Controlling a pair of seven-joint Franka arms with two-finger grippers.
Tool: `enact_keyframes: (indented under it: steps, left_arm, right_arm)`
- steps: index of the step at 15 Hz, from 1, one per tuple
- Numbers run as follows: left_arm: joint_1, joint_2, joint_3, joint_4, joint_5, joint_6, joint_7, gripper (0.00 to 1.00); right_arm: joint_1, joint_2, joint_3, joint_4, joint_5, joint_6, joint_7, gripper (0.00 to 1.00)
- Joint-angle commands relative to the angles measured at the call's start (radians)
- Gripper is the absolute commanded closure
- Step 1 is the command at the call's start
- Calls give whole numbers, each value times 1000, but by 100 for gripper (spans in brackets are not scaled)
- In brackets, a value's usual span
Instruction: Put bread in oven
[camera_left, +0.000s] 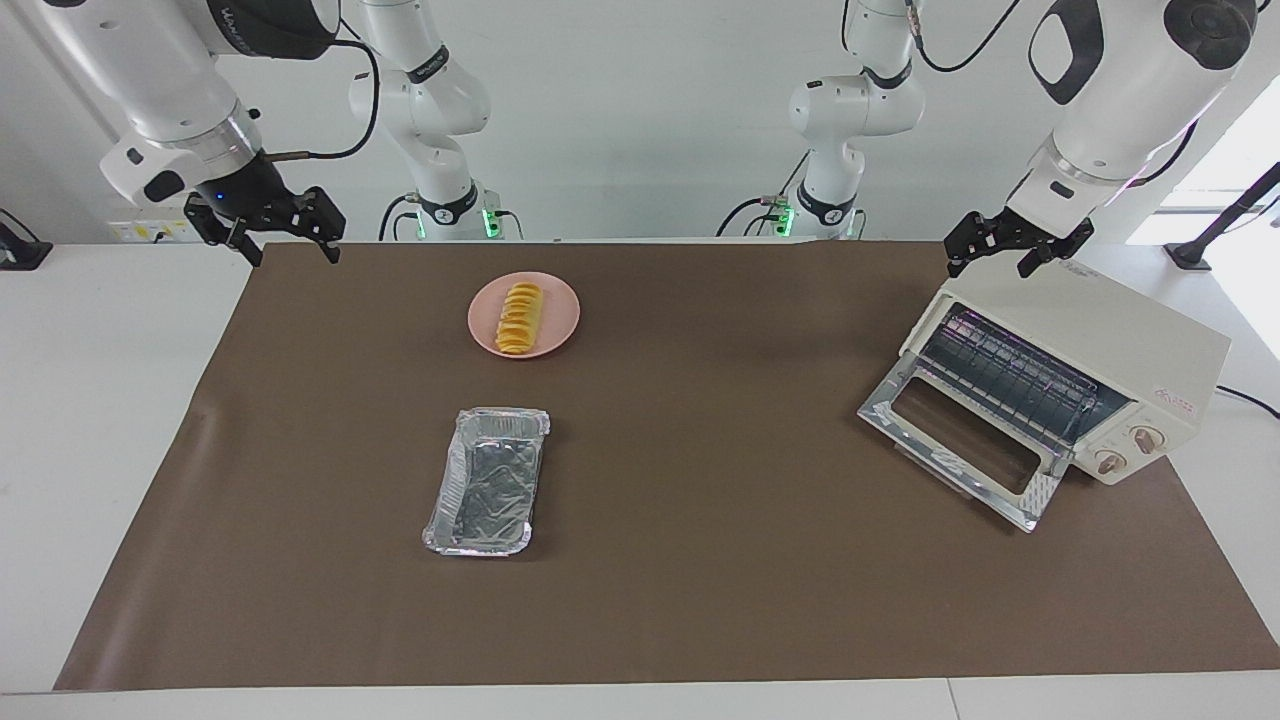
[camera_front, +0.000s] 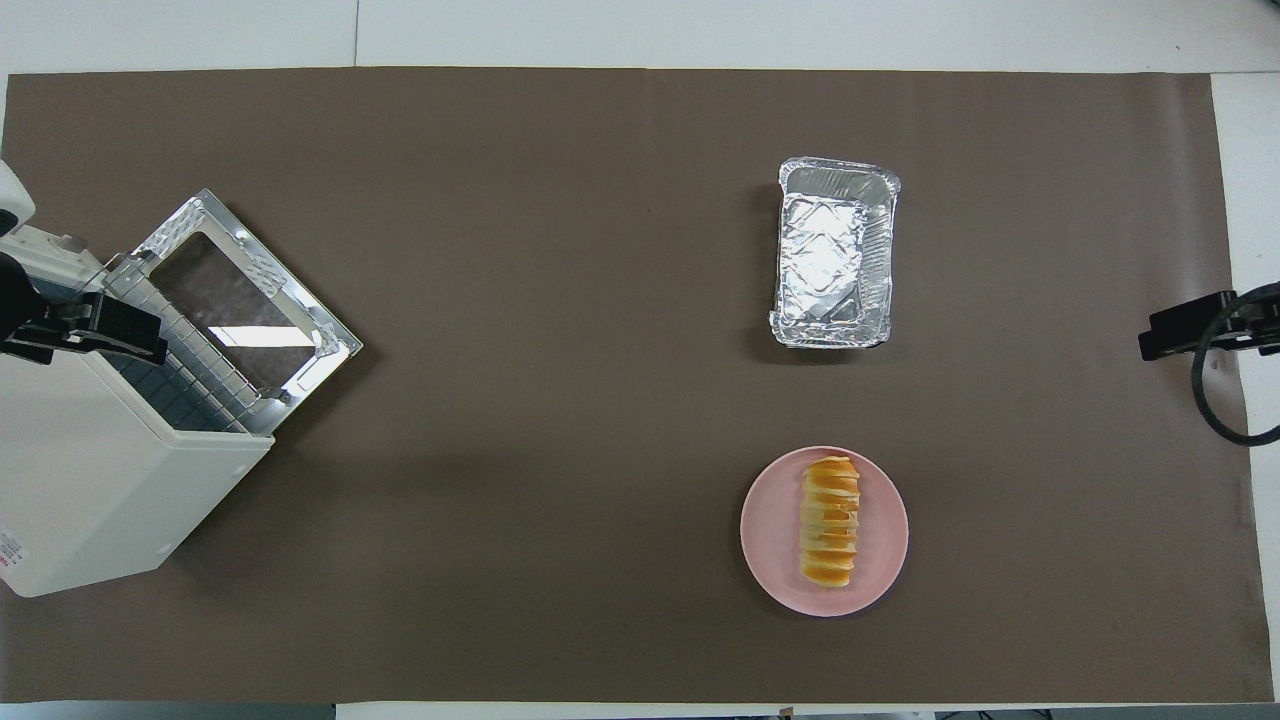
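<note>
Left hand (camera_left: 1005, 250) hangs spread above oven (camera_left: 1100, 350), hiding its top edge.

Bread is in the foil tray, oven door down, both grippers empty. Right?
Not quite. The bread lies on the pink plate, as the facing view shows; the foil tray is empty. The oven door is down and both grippers are empty.

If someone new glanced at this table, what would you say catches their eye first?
Probably the golden bread on its pink plate, nearer the robots than the empty foil tray. Next, the cream oven at the left arm's end, door dropped open. The left gripper hangs open above the oven; the right gripper waits open.
</note>
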Motion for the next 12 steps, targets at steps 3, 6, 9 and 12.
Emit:
enact_keyframes:
  steps: [3, 6, 9, 12]
  left_arm:
    - [3, -20, 0, -12, 7, 1, -2, 0]
    - [3, -20, 0, -12, 7, 1, -2, 0]
    - [3, -20, 0, -12, 7, 1, -2, 0]
    - [3, -20, 0, -12, 7, 3, -2, 0]
  right_arm:
    - [-4, -4, 5, -5, 1, 0, 17, 0]
    - [-4, -4, 3, -5, 1, 0, 17, 0]
    - [-6, -4, 5, -5, 1, -3, 15, 0]
    - [-3, -4, 5, -5, 1, -6, 12, 0]
